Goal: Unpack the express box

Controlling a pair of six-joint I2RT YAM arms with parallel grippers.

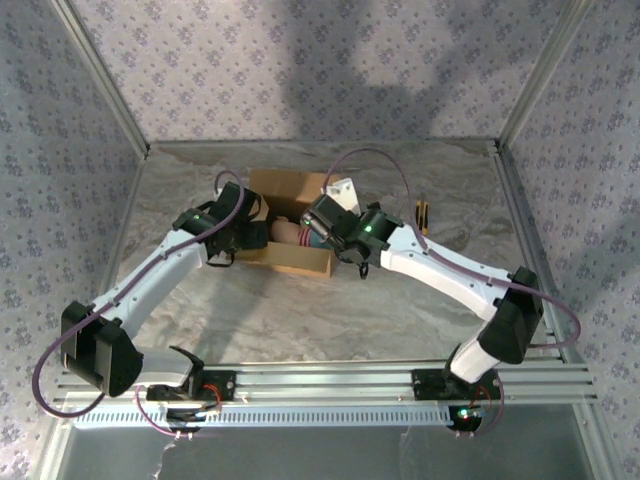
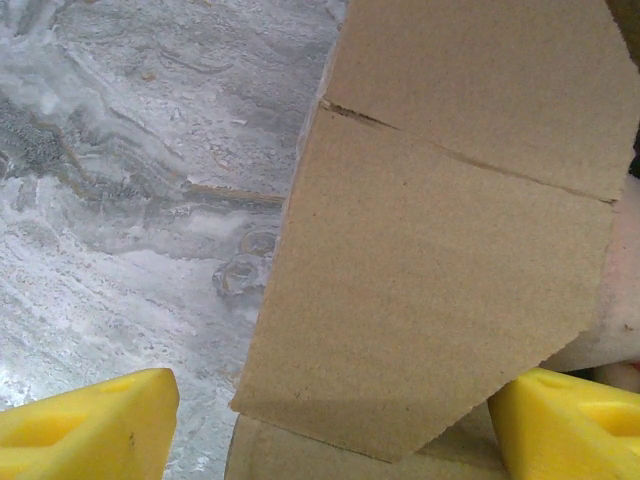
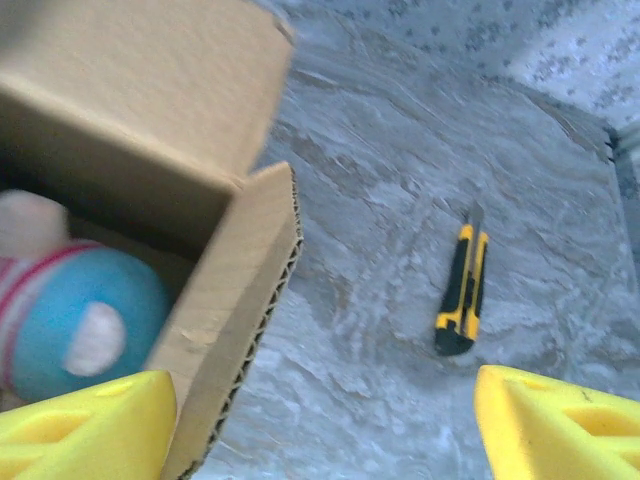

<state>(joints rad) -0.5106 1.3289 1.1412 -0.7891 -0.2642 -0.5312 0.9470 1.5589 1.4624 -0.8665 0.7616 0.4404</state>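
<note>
Cardboard of the open express box [image 1: 290, 190] shows plain brown surfaces.

So the express box [image 1: 290, 228] sits on the table [image 1: 330, 310] a bit left of centre and toward the back, flaps spread outward; the plush doll [image 3: 70, 320] lies inside it. The left gripper [image 2: 330, 430] is at the box's left side with a flap between its fingers; the right gripper [image 3: 320, 430] is at the box's right corner, one finger by the box wall, the other over bare table. The utility knife [image 3: 462, 290] lies flat on the table right of the box, well apart from it.
</note>
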